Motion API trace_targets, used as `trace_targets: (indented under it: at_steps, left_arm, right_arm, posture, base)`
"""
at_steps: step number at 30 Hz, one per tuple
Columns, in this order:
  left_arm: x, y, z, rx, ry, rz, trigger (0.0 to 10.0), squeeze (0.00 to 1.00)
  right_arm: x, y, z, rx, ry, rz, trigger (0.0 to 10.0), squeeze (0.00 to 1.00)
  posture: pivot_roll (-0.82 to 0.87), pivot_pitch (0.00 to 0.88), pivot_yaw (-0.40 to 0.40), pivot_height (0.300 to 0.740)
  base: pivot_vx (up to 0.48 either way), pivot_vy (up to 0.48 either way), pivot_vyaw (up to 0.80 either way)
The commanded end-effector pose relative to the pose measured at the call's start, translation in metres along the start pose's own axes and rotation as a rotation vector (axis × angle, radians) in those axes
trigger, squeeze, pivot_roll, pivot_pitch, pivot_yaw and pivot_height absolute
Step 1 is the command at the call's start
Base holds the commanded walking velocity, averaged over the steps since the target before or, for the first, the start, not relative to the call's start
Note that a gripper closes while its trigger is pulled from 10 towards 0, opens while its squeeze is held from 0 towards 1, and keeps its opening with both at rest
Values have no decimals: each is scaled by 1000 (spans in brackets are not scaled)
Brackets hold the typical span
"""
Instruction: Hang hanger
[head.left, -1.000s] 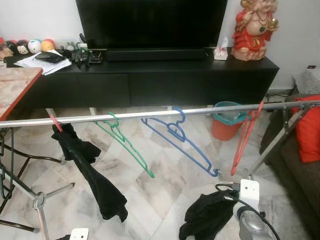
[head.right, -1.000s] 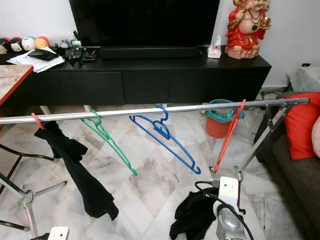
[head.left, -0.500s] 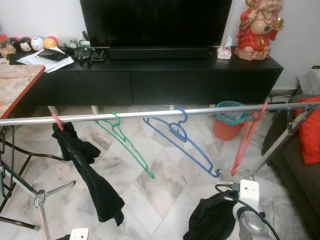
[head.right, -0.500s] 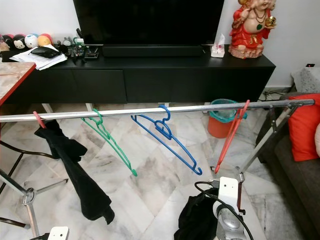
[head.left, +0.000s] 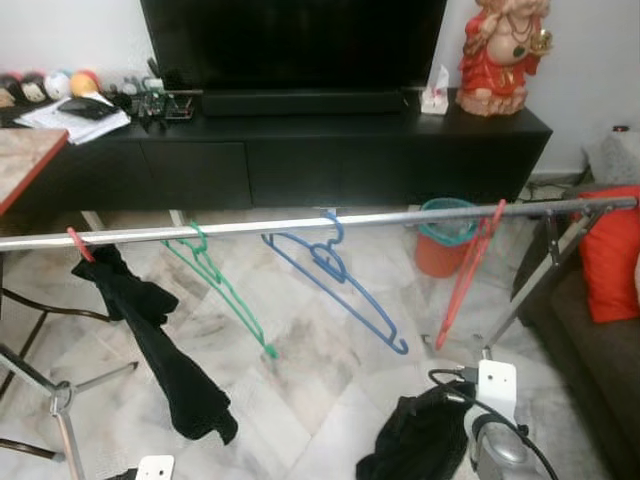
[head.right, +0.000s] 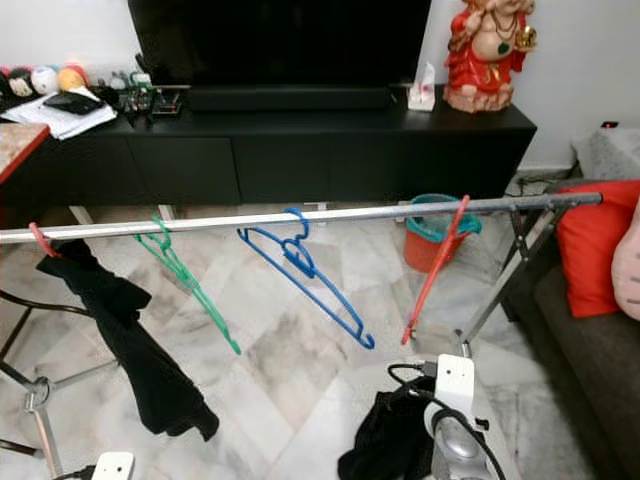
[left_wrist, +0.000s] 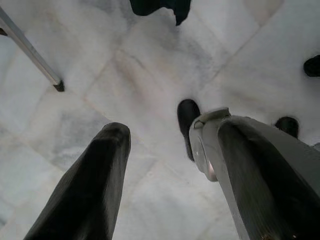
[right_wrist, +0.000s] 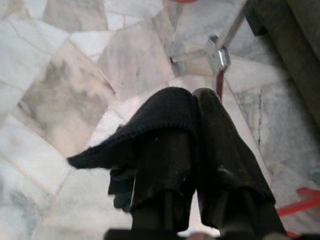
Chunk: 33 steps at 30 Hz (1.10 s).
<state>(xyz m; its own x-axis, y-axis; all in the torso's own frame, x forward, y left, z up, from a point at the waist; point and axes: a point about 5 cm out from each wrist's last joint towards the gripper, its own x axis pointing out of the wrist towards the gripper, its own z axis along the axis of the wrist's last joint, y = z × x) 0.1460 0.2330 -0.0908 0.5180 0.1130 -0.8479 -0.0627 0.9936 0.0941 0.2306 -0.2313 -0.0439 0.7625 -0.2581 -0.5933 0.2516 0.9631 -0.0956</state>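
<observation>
Black cloth (right_wrist: 150, 120) is pinched in the right end effector (right_wrist: 192, 107); left end effector (left_wrist: 160, 135) gapes.

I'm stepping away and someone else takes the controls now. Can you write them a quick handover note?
Right gripper: shut on a black garment, low before the rail.
Left gripper: open, holding nothing, pointing at the floor.
On the rail: a red hanger carrying black clothing, an empty green hanger, an empty blue hanger, an empty red hanger.
Done: four hangers hung.
Left: the held garment isn't on a hanger or the rail.
</observation>
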Motion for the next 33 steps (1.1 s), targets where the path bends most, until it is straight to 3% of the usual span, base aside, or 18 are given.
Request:
trace_targets:
  at_steps: [1, 18, 31, 32, 33]
  left_arm:
    - [0, 1, -3, 13, 11, 4, 10000, 0]
    - [0, 1, -1, 13, -3, 11, 10000, 0]
    - [-2, 4, 6, 7, -107, 76, 10000, 0]
    - [2, -1, 39, 8, -215, 76, 10000, 0]
    - [2, -8, 88, 17, -385, 76, 10000, 0]
  right_arm:
    - [2, 0, 7, 8, -20, -1, 10000, 0]
    - [1, -1, 4, 5, -4, 4, 10000, 0]
    - [1, -2, 2, -1, 4, 7, 10000, 0]
    - [1, -2, 1, -2, 5, 8, 10000, 0]
    - [1, -2, 1, -4, 8, 10, 10000, 0]
  posture:
    - [-108, 0, -22, 740]
    - [-103, 0, -28, 740]
    - [-98, 0, -32, 740]
    - [-96, 0, -32, 740]
    - [-91, 0, -34, 740]
  base:
    - [0, -270, 0]
    - [0, -271, 0]
    - [0, 0, 0]
    - [0, 0, 0]
    - [0, 0, 0]
